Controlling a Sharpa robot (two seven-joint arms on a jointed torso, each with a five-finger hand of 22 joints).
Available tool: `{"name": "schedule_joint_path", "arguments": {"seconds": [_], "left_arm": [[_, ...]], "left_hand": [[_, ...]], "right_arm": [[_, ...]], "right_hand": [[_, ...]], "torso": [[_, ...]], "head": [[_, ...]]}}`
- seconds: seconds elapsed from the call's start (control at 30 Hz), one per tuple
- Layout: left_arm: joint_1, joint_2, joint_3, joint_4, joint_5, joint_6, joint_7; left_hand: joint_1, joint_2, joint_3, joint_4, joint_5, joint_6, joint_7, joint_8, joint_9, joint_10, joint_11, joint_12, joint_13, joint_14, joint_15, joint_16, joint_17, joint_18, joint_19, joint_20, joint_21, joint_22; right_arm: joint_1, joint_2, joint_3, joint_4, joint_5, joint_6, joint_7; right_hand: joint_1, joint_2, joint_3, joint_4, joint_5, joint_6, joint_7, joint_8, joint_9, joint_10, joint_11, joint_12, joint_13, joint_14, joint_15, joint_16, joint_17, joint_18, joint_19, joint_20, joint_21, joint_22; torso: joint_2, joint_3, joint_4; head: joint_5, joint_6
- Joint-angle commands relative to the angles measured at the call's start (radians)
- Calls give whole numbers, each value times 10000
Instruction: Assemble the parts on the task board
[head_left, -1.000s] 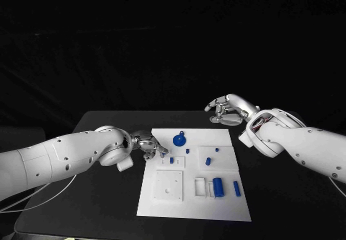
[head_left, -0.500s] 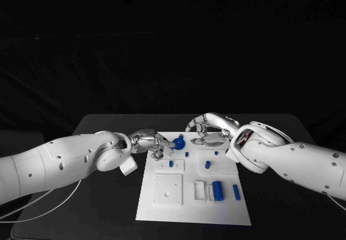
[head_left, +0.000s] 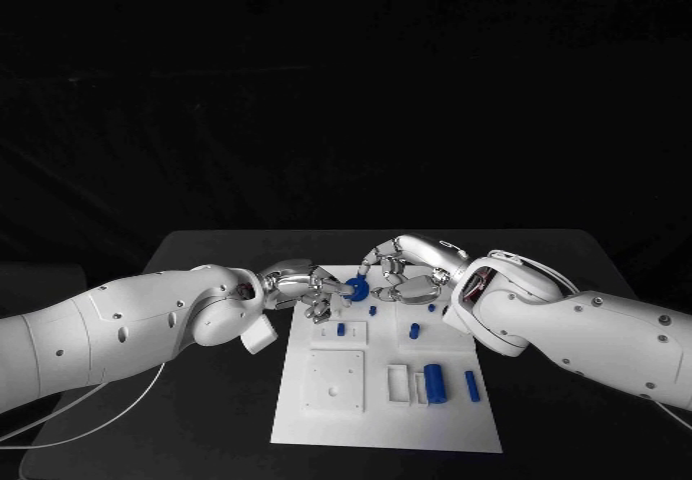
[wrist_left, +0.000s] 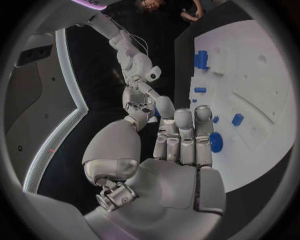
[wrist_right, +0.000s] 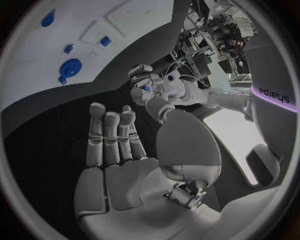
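Note:
The white task board (head_left: 387, 425) lies mid-table. A round blue disc part (head_left: 355, 288) sits at its far end, also seen lying on the board (wrist_left: 215, 142) (wrist_right: 70, 66). My left hand (head_left: 296, 288) is just left of the disc and pinches a small blue part (wrist_right: 145, 88) between thumb and a finger; the part is mostly hidden. My right hand (head_left: 404, 270) hovers just right of the disc, its fingers (wrist_right: 112, 135) apart and its palm bare. On the board's near half stand a blue cylinder (head_left: 434, 380) and a thin blue bar (head_left: 472, 384).
Small blue pegs (head_left: 415, 329) (head_left: 342, 327) sit mid-board, and a white square plate (head_left: 338, 378) lies at its near left. Black table (head_left: 216, 400) surrounds the board. Both forearms flank the board's far end.
My right hand has come left from behind the board's far right corner to the disc. My left hand has edged toward the disc.

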Motion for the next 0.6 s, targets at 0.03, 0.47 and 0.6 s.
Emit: {"name": "schedule_joint_path", "arguments": {"seconds": [0.03, 0.47, 0.6], "left_arm": [[8, 26, 7, 34, 122, 194, 205], [9, 91, 8, 75, 127, 181, 207], [9, 100, 8, 76, 136, 183, 205]], "left_hand": [[345, 233, 487, -548, 22, -82, 13, 29, 14, -75, -23, -16, 17, -32, -86, -33, 17, -150, -60, -1249, -31, 155], [318, 239, 425, -502, 12, -97, 17, 37, 35, -89, -20, -3, 29, -42, -82, -18, 27, -160, -60, -1243, -23, 158], [327, 244, 422, -502, 14, -100, 15, 39, 40, -91, -21, 0, 31, -44, -83, -15, 29, -158, -61, -1245, -22, 158]], "right_arm": [[-10, 45, -4, 77, -165, 24, 38], [-24, 169, -102, 169, -165, 189, 29], [-25, 202, -120, 146, -164, 223, 31]], "right_hand": [[79, 27, -59, 6, -25, 21, 30, 3, -4, 83, -6, 70, 18, 60, 16, 50, 17, 154, 27, -18, 32, 178], [121, 142, 98, 14, 75, 19, 39, -9, -18, 63, 3, 79, 35, 47, 27, 57, 26, 154, 19, -13, 24, 169], [124, 175, 183, 18, 31, 24, 41, -11, -24, 59, 6, 81, 40, 44, 30, 60, 30, 154, 18, -7, 23, 167]], "torso": [[2, 9, -5], [-8, -1, -5], [-1, 6, -1]], "head": [[4, -16], [-6, -21], [-10, -36]]}}
